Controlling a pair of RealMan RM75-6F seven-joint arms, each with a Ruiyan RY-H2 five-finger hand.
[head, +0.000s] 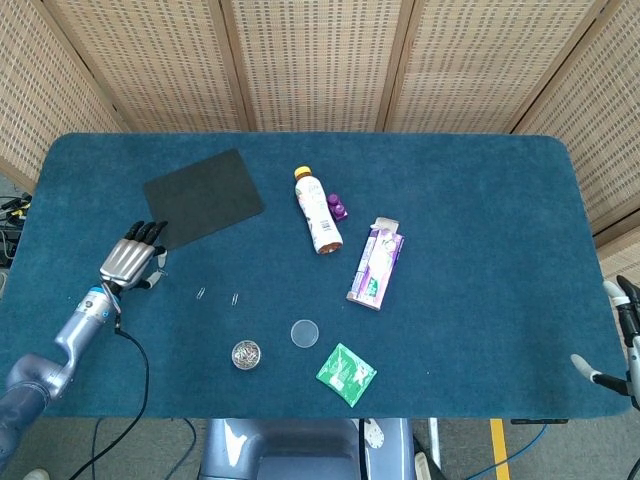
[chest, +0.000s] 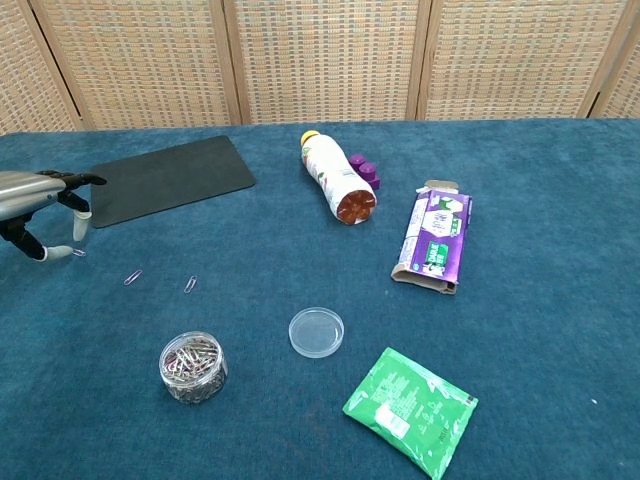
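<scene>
My left hand (head: 129, 259) hovers low over the blue table cloth near its left edge, fingers spread and nothing held. In the chest view the left hand (chest: 42, 196) has its fingertips (chest: 78, 231) just above a loose paper clip (chest: 78, 252), beside the near corner of a black mat (chest: 165, 178). Whether a finger touches the clip I cannot tell. Two more paper clips (chest: 132, 277) (chest: 190, 284) lie to its right. My right hand (head: 618, 335) shows only partly at the right edge of the head view, off the table, fingers apart and empty.
A small jar of paper clips (chest: 193, 366), a clear round dish (chest: 316, 332) and a green pouch (chest: 411, 410) lie near the front. A bottle (chest: 332, 190) on its side, a purple piece (chest: 363, 170) and a purple carton (chest: 433, 243) lie mid-table.
</scene>
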